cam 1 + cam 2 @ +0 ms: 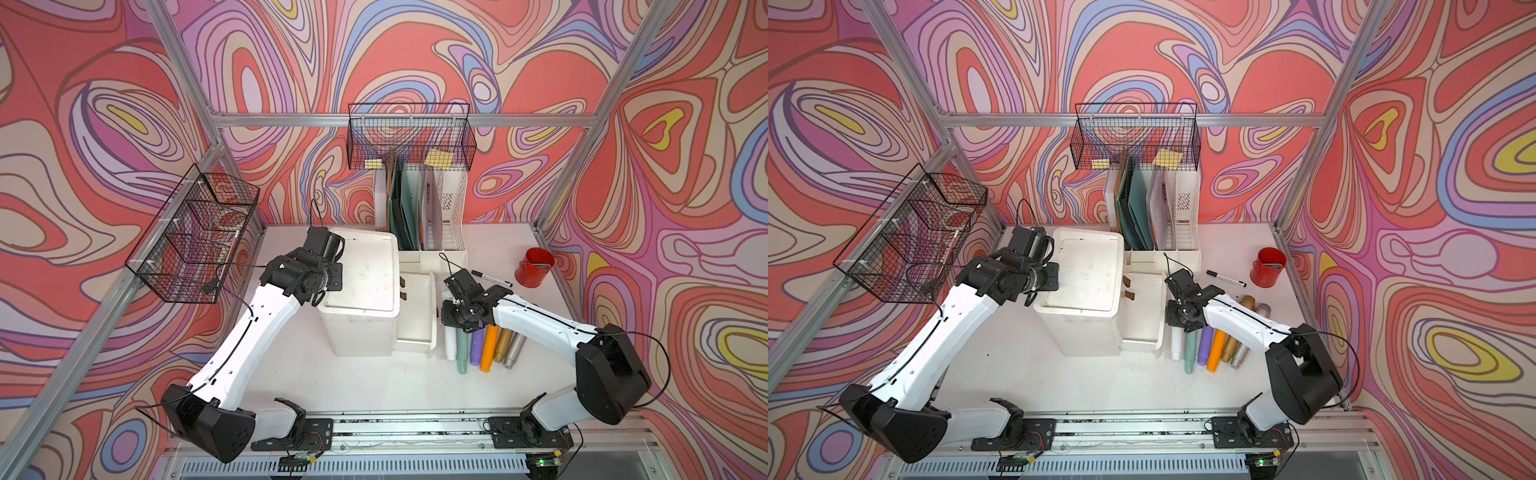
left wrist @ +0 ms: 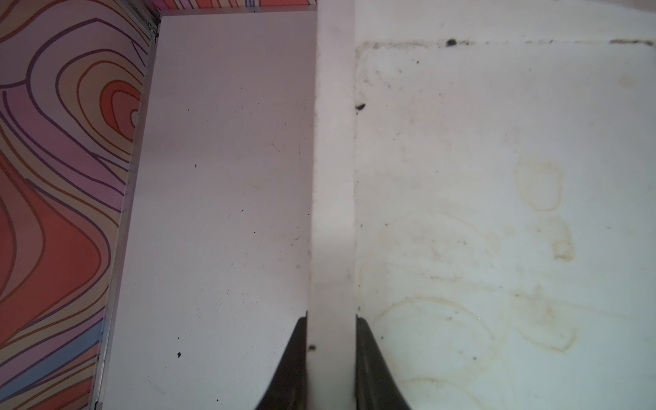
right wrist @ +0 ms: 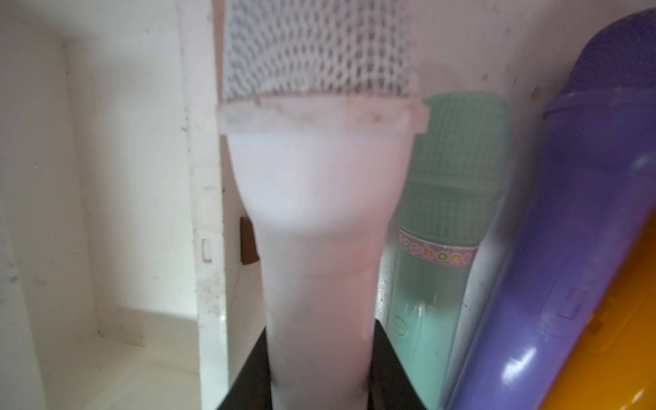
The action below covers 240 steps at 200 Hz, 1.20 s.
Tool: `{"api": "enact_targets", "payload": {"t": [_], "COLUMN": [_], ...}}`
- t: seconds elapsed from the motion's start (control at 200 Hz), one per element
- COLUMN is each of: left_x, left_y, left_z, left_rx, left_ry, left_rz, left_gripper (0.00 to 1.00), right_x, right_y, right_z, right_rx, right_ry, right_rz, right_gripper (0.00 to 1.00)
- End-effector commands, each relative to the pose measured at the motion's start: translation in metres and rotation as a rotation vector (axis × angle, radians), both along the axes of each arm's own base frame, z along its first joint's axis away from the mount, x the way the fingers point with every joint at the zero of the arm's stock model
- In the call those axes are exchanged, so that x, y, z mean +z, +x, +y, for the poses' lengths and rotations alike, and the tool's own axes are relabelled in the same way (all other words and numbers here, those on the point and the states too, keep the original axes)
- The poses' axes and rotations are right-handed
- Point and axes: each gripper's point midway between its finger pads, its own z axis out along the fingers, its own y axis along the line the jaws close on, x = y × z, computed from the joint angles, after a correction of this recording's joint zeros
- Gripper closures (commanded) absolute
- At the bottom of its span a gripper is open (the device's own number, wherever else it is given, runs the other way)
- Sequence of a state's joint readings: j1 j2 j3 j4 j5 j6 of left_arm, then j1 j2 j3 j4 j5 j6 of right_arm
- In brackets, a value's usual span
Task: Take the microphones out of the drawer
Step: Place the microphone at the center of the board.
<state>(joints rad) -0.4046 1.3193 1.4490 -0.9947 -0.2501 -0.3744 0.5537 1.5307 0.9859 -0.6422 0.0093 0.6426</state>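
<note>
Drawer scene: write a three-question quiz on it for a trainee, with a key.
1. Which microphone is the right gripper shut on? A white; B orange; C purple.
2. True or false: the drawer stands open.
3. Fill in: the left gripper clamps the cabinet by its top ___.

Key: 1 A, the white microphone; 2 true; 3 rim.
</note>
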Motion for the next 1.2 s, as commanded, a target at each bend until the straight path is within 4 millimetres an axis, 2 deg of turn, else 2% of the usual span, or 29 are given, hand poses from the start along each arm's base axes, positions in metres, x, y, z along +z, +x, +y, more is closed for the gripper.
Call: {"api": "enact_targets", "payload": {"t": [0.0, 0.361, 0.466, 0.556, 0.681, 1.001, 1.197], "left_x": [-0.010, -0.010, -0.011, -0.012, -0.012, -0.013, -0.012], "left_y": [-0.002, -0.001, -0.001, -0.002, -0.002, -0.002, -0.003], "left_z": [-0.012, -0.012, -0.012, -0.012, -0.012, -0.012, -0.011], "left_rx": [-0.071, -0.069, -0.069, -0.070, -0.068, -0.068, -0.067], "left_ry": [0.013, 0.017, 0.015, 0.014, 0.016, 0.015, 0.017], "left_rz": [0.040, 0.039, 0.042, 0.046, 0.045, 0.046, 0.044], "left_gripper": [1.00, 1.00, 1.00, 1.00, 1.00, 1.00, 1.00], "right_x": [-0.011, -0.040, -0.041, -0.042, -0.044, -0.040, -0.032], "right_y": [0.003, 0.000, -0.001, -0.002, -0.003, -0.002, 0.000], "right_z": [0.002, -0.001, -0.002, -0.002, -0.003, -0.003, -0.005], "right_rx": [-0.010, -0.036, -0.039, -0.040, -0.040, -0.042, -0.048], "right_ry": [0.006, -0.036, -0.043, -0.046, -0.051, -0.048, -0.055], "right_rz": [0.012, 0.087, 0.092, 0.096, 0.105, 0.096, 0.076], "right_gripper": [1.00, 0.90, 0.85, 0.74, 0.65, 0.55, 0.56]}}
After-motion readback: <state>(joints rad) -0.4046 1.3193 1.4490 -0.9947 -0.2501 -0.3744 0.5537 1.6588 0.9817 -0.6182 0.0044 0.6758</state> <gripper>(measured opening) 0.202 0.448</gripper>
